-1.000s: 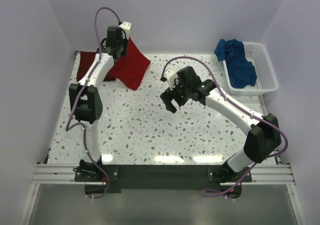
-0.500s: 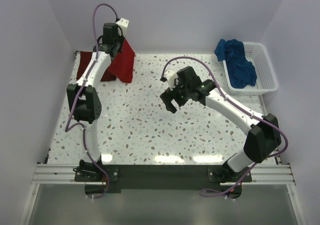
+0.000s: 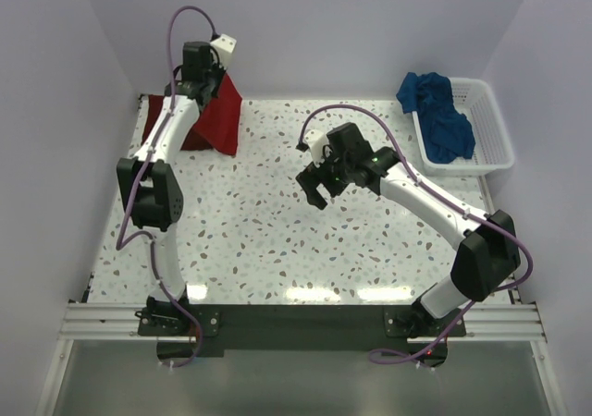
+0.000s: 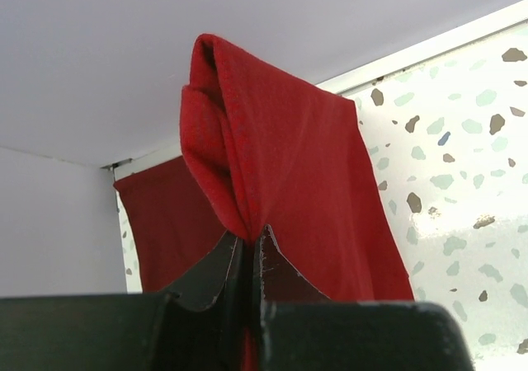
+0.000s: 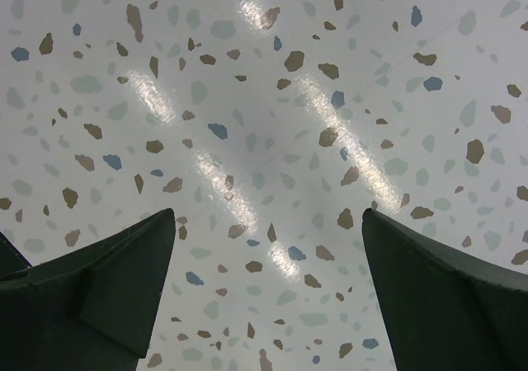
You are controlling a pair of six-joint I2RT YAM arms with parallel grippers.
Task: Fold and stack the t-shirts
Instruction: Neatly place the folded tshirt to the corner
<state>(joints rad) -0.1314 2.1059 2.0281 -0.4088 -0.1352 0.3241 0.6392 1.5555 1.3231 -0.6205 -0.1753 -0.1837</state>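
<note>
Two grippers are shown: the left gripper (image 4: pixel 247 243) is clamped on the bright red t-shirt (image 4: pixel 297 181) above the table (image 3: pixel 277 231); the right gripper (image 5: pixel 268 218) is spread wide, empty.

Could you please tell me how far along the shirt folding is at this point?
Done: no stack shows yet. In hand: the left gripper is shut on the red shirt, lifted at the far left corner, by the maroon shirt lying there. Left: the blue shirt sits crumpled in the basket; the right gripper hangs open over the table.
</note>
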